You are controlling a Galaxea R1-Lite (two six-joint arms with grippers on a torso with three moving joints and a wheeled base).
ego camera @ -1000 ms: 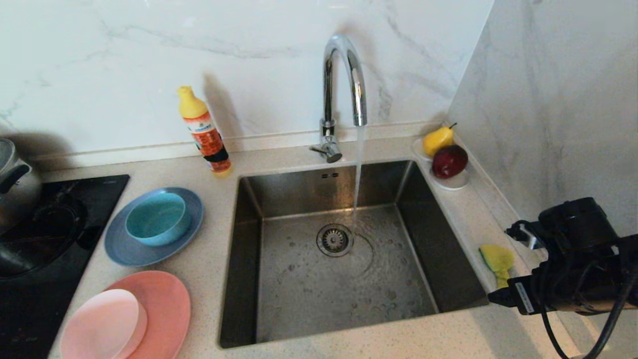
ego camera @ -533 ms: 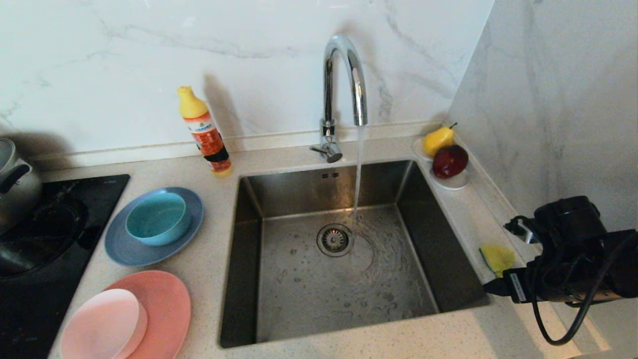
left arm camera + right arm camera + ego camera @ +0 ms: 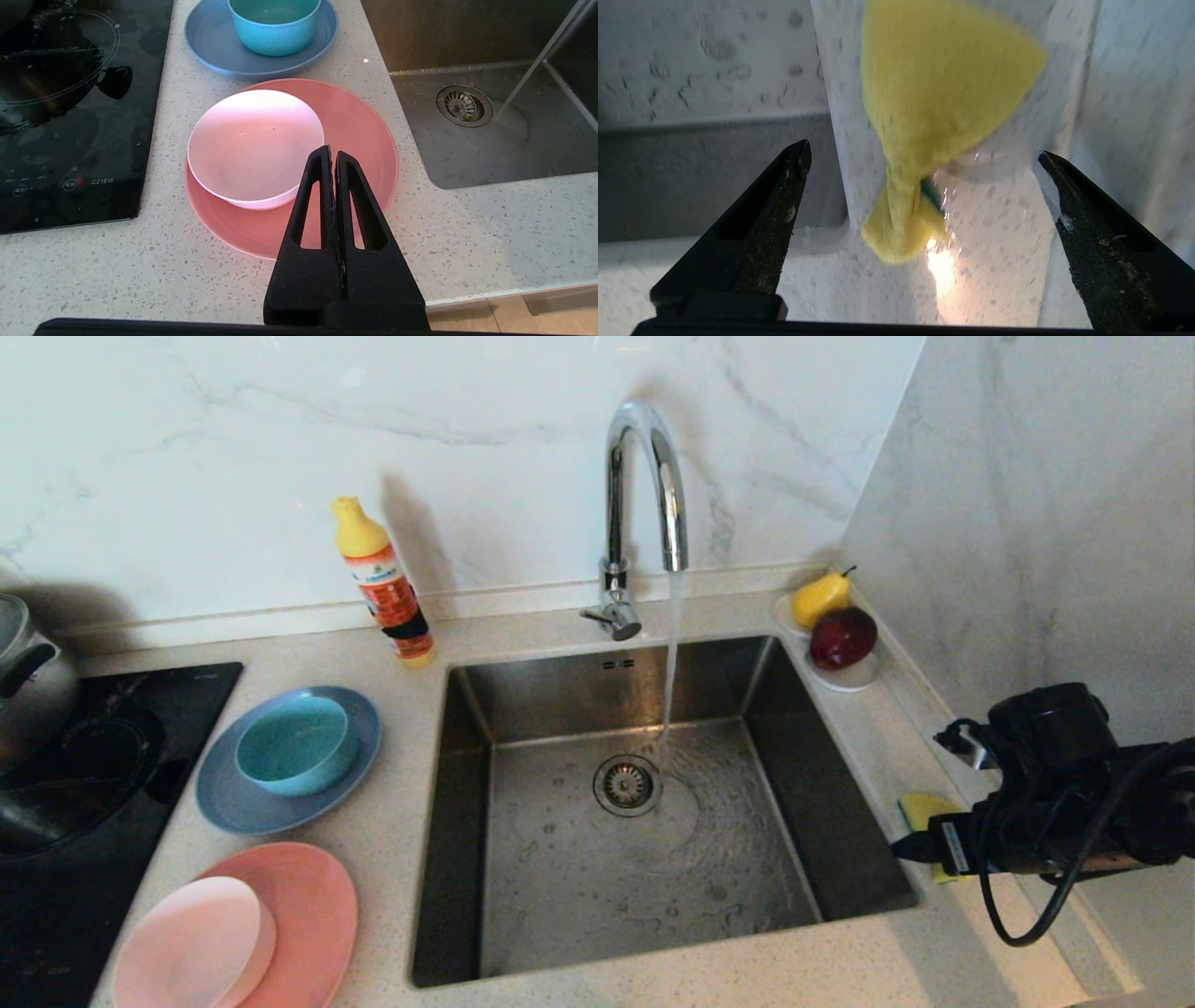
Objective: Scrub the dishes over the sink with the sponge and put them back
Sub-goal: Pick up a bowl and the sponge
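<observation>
The yellow sponge (image 3: 920, 809) lies on the narrow counter strip right of the sink (image 3: 560, 887), mostly hidden behind my right arm. Its pinched middle and green layer show in the right wrist view. My right gripper (image 3: 923, 153) hangs just above it, open wide, with the sponge (image 3: 934, 93) between and ahead of the fingertips. Left of the sink, a teal bowl (image 3: 294, 745) sits on a grey-blue plate (image 3: 224, 798). A pale pink bowl (image 3: 191, 943) rests on a salmon plate (image 3: 317, 905). My left gripper (image 3: 332, 151) is parked, shut and empty, above the salmon plate (image 3: 364, 126).
Water runs from the chrome tap (image 3: 644, 476) into the basin near the drain (image 3: 626, 785). A detergent bottle (image 3: 383, 583) stands at the back. A saucer (image 3: 845, 681) with fruit sits in the right corner by the side wall. A pot (image 3: 23, 677) stands on the cooktop (image 3: 84, 803).
My right arm has moved forward and lower over the sponge, so it now covers most of it. The gripper has stayed open. The left arm and the dishes have not moved.
</observation>
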